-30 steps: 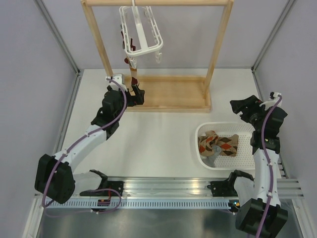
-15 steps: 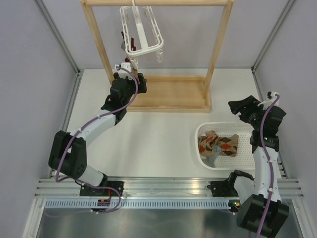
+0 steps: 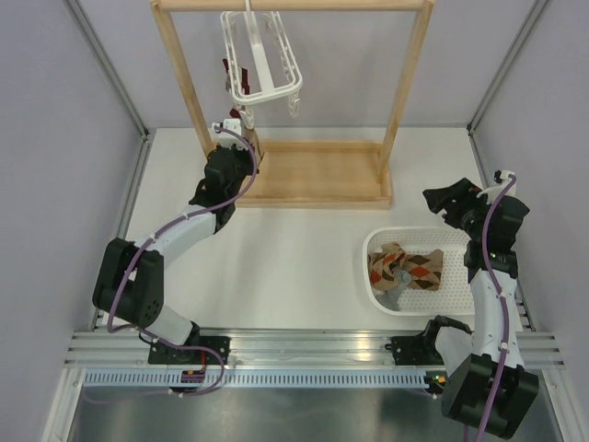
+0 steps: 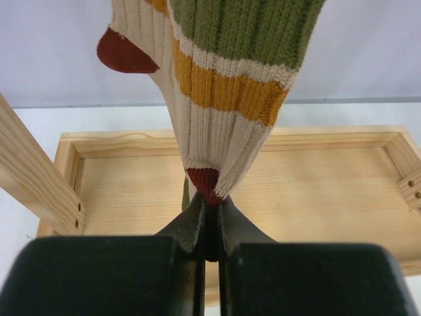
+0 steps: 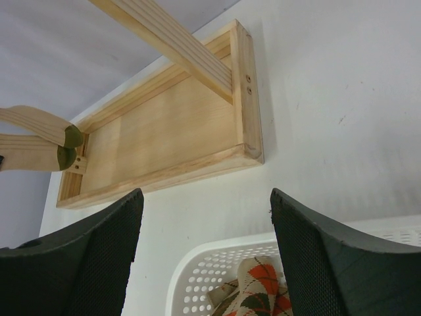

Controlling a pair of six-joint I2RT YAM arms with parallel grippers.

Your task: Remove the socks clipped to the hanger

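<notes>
Up close, the left end effector has its two dark fingers pinched shut on the red toe of a striped sock. The sock is banded in cream, orange and green and hangs straight down into the grip. Its upper end runs up towards the white hanger, which hooks over the top bar of a wooden rack at the far side of the table. To the right, the right end effector hovers with its fingers spread wide and holds nothing. It hangs just beyond the far rim of a white basket, where argyle socks already lie. The step in hand looks like pulling this sock off. Next, a steady downward tug should free it from the hanger.
</notes>
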